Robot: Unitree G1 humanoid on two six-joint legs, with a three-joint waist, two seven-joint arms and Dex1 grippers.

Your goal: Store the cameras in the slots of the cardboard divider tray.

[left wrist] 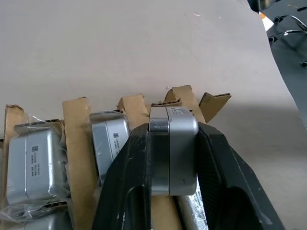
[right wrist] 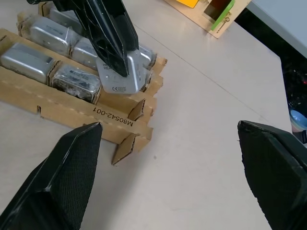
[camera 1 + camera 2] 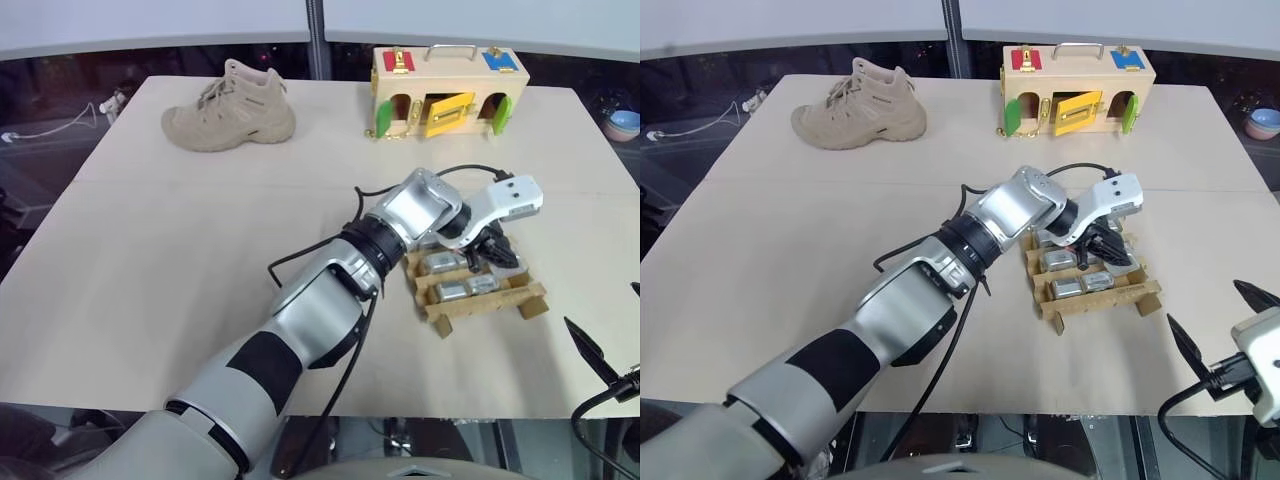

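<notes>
Clearly my left gripper (image 1: 173,191) pinches a small silver-grey rounded metal camera (image 1: 173,148) by its smooth, hard, likely slippery flat faces above the tan cardboard divider tray (image 2: 72,112), right gripper (image 2: 168,177) wide open, empty.

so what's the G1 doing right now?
Loading cameras into the cardboard divider tray. The left gripper is shut on one camera, holding it over a slot at the tray's end nearest the right arm. Several slots already hold cameras. The right gripper waits open beside the tray, holding nothing. A boot and a wooden box sit further back.
</notes>
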